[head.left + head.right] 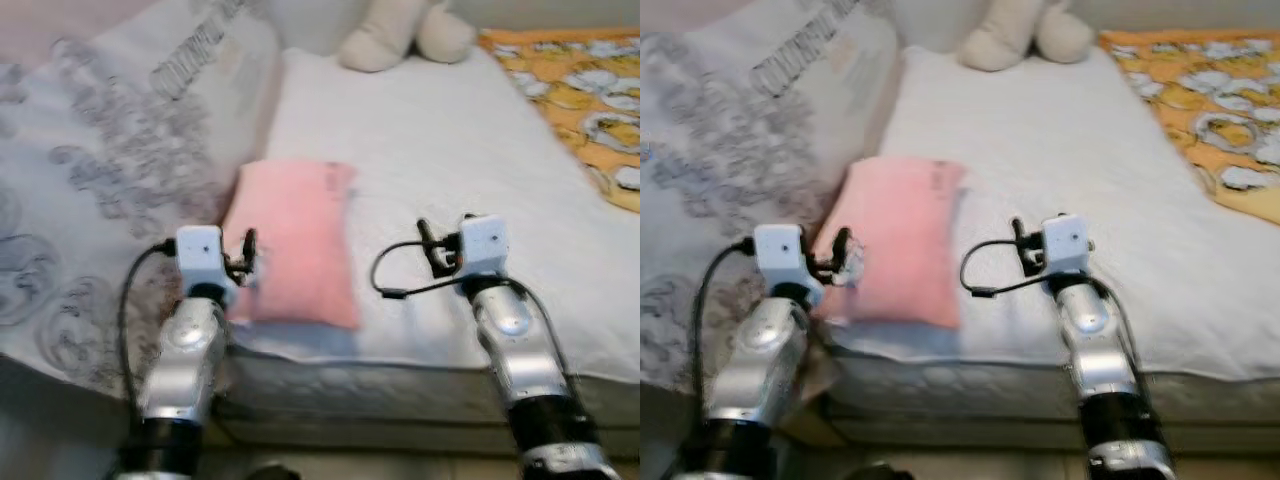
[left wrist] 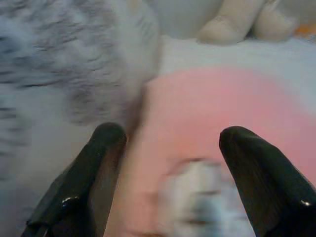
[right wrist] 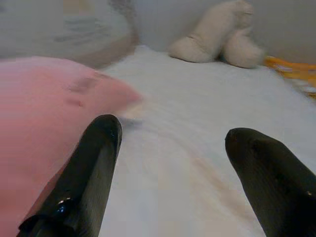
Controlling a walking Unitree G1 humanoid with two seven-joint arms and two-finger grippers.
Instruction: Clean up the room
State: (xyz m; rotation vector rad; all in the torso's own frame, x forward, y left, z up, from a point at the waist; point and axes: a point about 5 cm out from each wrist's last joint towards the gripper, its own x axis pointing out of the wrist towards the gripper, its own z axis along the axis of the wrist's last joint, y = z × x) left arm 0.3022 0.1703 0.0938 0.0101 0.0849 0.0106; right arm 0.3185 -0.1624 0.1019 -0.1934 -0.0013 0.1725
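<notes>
Bed (image 1: 430,150): white mattress cover, its near edge running across the lower part of the head views; both silver arms reach over that edge.
Pink pillow (image 1: 295,240): lies flat on the bed near the front edge, left of centre, long side pointing away from the robot; its left edge meets the patterned duvet.
Patterned duvet (image 1: 90,170): white-grey with swirl print and some lettering, heaped along the left side of the bed.
Plush toy (image 1: 405,30): cream-coloured, at the far end of the bed, well apart from the pillow; its legs show in both wrist views.
Orange blanket (image 1: 590,90): orange with a pale printed pattern, on the far right of the bed.
Left gripper (image 2: 173,163): held over the near left corner of the pink pillow, at the seam between pillow and duvet; jaws spread wide, one finger (image 2: 81,182) towards the duvet side, the other over the pink fabric. A blurred white-grey patch sits between them on the pillow; what it is cannot be told.
Right gripper (image 3: 173,168): held over the bare white mattress just right of the pink pillow; jaws spread wide, holding nothing, the pillow's edge beside one finger (image 3: 86,182).
Cable (image 1: 395,275): black loop hanging off the right wrist.
</notes>
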